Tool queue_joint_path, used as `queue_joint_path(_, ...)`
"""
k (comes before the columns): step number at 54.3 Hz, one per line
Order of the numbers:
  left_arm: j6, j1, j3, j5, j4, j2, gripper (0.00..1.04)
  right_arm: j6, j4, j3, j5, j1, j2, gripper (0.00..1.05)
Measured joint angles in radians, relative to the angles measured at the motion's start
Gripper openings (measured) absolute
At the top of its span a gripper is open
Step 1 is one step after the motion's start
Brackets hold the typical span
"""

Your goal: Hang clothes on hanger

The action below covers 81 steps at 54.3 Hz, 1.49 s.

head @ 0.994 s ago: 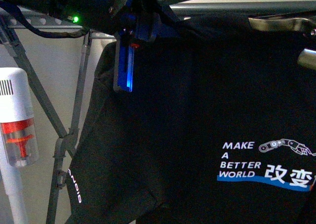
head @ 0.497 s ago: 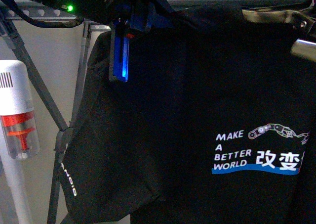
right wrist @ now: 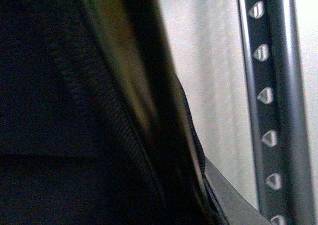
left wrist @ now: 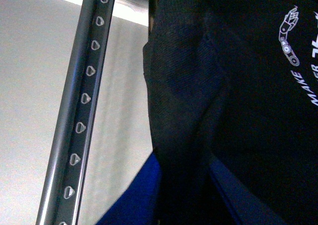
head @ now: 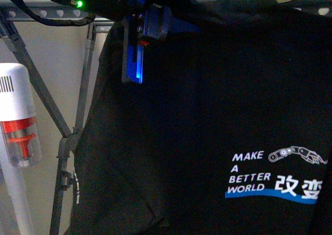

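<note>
The step in hand looks like holding the T-shirt up at the top rail of the rack, ready to hang it there. The left fingers sit at the shirt's upper left corner, level with the rail. In the left wrist view the two blue fingers have a thick fold of black cloth between them, so they appear to be pinching the shirt there. The right fingers I cannot tell: the right wrist view shows only dark knit fabric, a blurred olive band close to the lens and the pierced rail just beside it. The shirt hangs high and fills most of the front view, right of the white appliance. Whether it already hangs from the rail is not clear. The next move probably calls for hanging the shirt on the rail so that it hangs whole below it, then letting go. The shirt is black and limp, with soft creases toward its lower left, and its white and blue print sits low on the right, facing the camera.
</note>
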Motion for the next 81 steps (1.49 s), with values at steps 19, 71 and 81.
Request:
queue_joint_path(19, 0.0, 0.0, 0.0, 0.002, 0.0, 0.0, 0.77, 0.062, -0.341, -0.08, -0.019, -0.15, -0.022, 0.1)
queue_joint_path(71, -1.457, 0.248, -0.625, -0.678, 0.469, -0.329, 0.15, 1.294, -0.198, -0.218, -0.297, -0.238, -0.153, 0.06)
queue_joint_path(81, -1.45, 0.286, -0.874, -0.635, 0.565, -0.472, 0.04, 1.521, -0.112, -0.154, -0.266, -0.204, -0.135, 0.06)
